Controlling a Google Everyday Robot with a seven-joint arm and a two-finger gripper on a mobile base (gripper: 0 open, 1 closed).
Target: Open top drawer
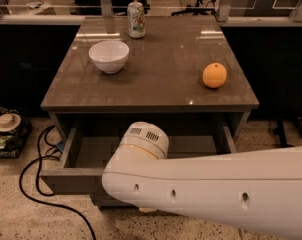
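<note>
The top drawer (71,179) of the grey-taupe cabinet stands pulled out toward me under the tabletop. Its shallow tray (93,151) shows inside, with nothing visible in the part I can see. Its front panel shows only at the left. The black bar handle is hidden behind my arm. My white arm (211,189) crosses the lower frame from the right, its wrist (143,141) over the drawer's middle. The gripper is hidden below the arm, at the drawer's front.
On the tabletop (156,64) stand a white bowl (109,56), a drink can (136,18) at the back, and an orange (214,75) at the right. A black cable (36,184) loops on the floor at left, next to some clutter (6,129).
</note>
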